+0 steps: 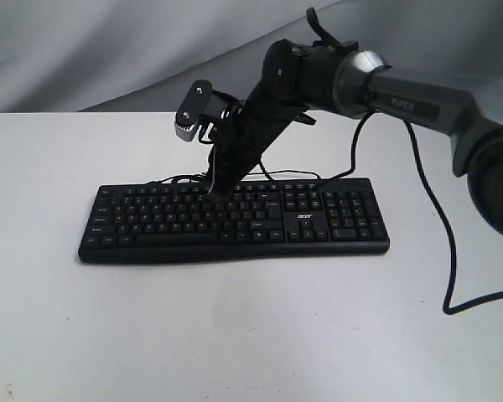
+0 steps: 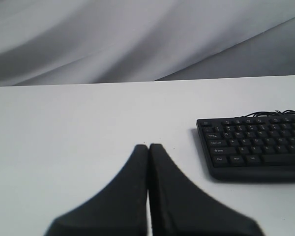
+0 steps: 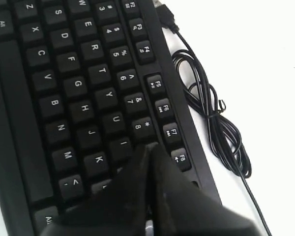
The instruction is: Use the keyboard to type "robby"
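The black keyboard (image 1: 335,226) lies across the middle of the white table (image 1: 235,335), number pad to the right. My right gripper (image 1: 220,193) reaches in from the right and points down at the upper letter rows. In the right wrist view this gripper (image 3: 150,147) is shut with nothing held. Its tips sit just past the I and 8 keys of the keyboard (image 3: 78,83) and hide the key beneath. My left gripper (image 2: 148,146) is shut and empty above bare table. It is left of the keyboard's (image 2: 255,147) left end and out of the exterior view.
The keyboard's thin black cable (image 3: 211,113) lies coiled behind its back edge (image 1: 277,174). The right arm's own cable (image 1: 440,243) hangs down to the table at the right. A grey cloth backdrop (image 1: 109,50) stands behind the table.
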Robot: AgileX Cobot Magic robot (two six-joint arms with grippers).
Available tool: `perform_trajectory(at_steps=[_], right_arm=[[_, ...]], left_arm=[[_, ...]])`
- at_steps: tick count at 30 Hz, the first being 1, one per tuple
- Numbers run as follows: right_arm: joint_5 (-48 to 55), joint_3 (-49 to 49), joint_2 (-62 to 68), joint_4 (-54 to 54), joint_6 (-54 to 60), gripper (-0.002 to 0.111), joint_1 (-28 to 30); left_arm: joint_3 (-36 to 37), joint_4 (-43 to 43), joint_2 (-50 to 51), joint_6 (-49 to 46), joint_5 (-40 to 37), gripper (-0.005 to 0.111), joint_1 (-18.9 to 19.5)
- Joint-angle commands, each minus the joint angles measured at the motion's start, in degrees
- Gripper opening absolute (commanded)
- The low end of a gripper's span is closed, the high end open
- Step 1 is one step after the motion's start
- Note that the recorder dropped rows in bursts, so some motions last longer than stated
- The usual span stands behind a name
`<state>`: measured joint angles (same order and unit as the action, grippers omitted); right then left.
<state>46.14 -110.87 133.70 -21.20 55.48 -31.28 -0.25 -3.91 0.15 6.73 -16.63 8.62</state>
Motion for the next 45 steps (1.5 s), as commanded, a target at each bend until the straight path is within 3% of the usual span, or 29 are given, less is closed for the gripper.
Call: perform_trajectory(at_steps=[1, 45], right_arm=[[0.8, 0.4, -0.5, -1.4, 0.0, 0.0, 0.1], [0.7, 0.4, 3.8, -2.3, 1.0, 0.0, 0.1]], left_arm=[[0.2, 0.5, -0.1, 0.2, 0.3, 0.001, 0.1], [0.2, 0.5, -0.1, 0.2, 0.3, 0.001, 0.1]])
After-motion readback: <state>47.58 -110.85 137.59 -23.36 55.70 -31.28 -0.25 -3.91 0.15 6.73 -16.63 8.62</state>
